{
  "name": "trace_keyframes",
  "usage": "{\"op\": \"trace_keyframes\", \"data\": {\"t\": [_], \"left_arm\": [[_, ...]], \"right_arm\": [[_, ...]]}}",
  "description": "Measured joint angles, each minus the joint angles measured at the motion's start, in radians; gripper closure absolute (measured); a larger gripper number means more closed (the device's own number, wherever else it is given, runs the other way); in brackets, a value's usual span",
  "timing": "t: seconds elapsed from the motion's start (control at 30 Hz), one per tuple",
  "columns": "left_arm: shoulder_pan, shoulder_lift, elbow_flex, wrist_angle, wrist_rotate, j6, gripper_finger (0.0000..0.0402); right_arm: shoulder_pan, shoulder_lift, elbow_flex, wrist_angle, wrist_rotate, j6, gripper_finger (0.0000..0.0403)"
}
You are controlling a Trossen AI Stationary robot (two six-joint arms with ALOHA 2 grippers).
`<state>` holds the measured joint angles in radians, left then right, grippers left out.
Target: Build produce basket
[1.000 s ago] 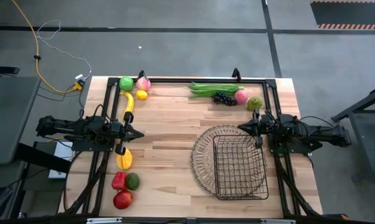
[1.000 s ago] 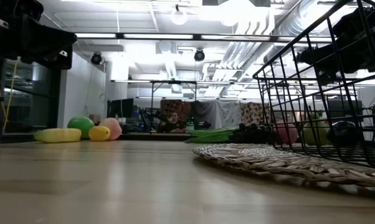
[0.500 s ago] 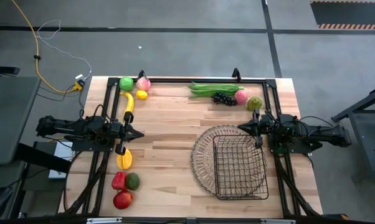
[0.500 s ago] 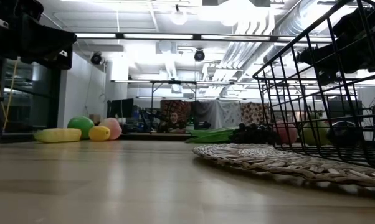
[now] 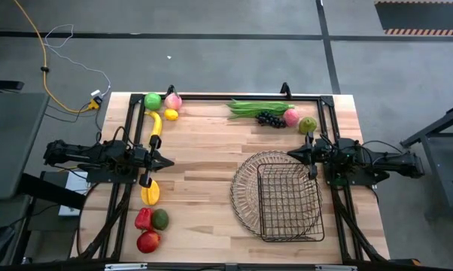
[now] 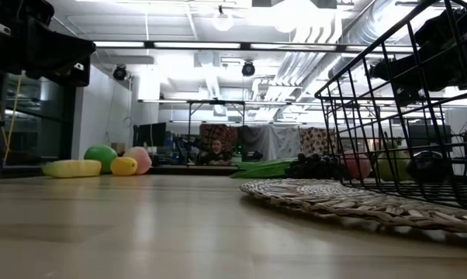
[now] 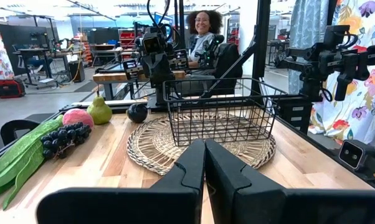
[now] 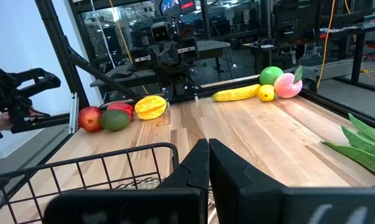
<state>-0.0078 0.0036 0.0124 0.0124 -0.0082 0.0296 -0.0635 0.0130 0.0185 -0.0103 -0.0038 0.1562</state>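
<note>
Fruit sits nearest along the table's (image 5: 211, 173) left side in the high view: a red apple (image 5: 148, 241) at the near edge, then a red pepper (image 5: 142, 218) touching an avocado (image 5: 160, 219), and a yellow star fruit (image 5: 150, 193) a little farther in. Just beyond that fruit the left gripper (image 5: 166, 161) hovers at the left edge with its fingers pressed together and nothing between them, pointing toward the table's middle. On the right half stands the empty rectangular wire basket on a round woven mat, reaching from the near edge to mid-table. The right gripper (image 5: 293, 156) hangs just over the basket's far rim, fingers likewise pressed together and holding nothing, aimed at the left arm across the bare wood. Farther on the left, a long banana (image 5: 156, 123) lies lengthwise, leading to a lemon (image 5: 171, 114), a green apple (image 5: 152, 101) and a pink peach (image 5: 173, 101) clustered at the far left corner. At the far right, long green beans (image 5: 256, 108) lie along the far edge with dark grapes (image 5: 269, 119) touching them, then a second peach (image 5: 291, 117) and a green pear (image 5: 308, 125) beside it. In the left wrist view a seated person (image 7: 203, 37) shows in the room beyond the table.
</note>
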Motion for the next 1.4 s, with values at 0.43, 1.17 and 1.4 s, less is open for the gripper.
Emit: {"op": "trace_keyframes", "data": {"t": [0.43,1.17,1.4], "left_arm": [[0.0,0.0,0.0,0.0,0.0,0.0,0.0398],[0.001,0.0,0.0,0.0,-0.021,0.163,0.0398],[0.001,0.0,0.0,0.0,-0.033,0.291,0.0398]], "right_arm": [[0.0,0.0,0.0,0.0,0.0,0.0,0.0402],[0.0,0.0,0.0,0.0,0.0,0.0,0.0402],[0.0,0.0,0.0,0.0,0.0,0.0,0.0402]]}}
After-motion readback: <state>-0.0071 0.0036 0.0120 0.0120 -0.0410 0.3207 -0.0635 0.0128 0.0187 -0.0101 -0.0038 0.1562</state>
